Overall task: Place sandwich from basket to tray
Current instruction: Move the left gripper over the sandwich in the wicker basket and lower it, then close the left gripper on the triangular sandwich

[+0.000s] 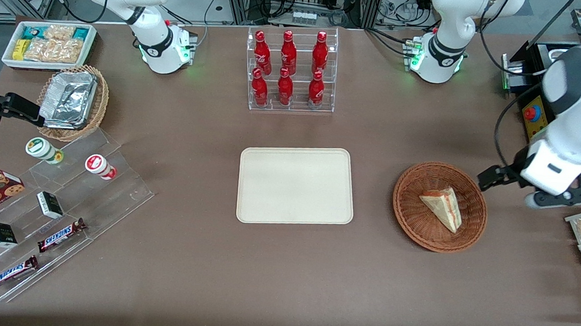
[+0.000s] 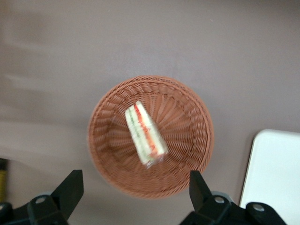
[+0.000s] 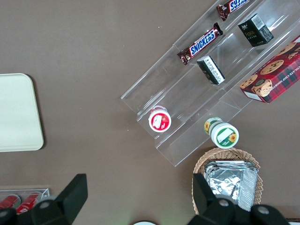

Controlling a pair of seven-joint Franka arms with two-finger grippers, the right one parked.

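The gripper (image 2: 133,197) hangs with its 2 fingers (image 2: 70,190) spread wide, holding nothing, above and clear of the basket (image 2: 112,154). The sandwich (image 2: 145,133) lies in the basket's middle, below the gap between the fingers. The arm leans in from the working end of the table, with the empty tray (image 1: 296,185) well apart from the fingers.

The left arm reaches in from the working arm's end of the bench, its gripper (image 2: 136,190) raised above the surface, fingers (image 2: 70,187) spread wide.

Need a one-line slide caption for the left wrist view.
Open gripper hovers above the sandwich lying in the basket, tray beside it.
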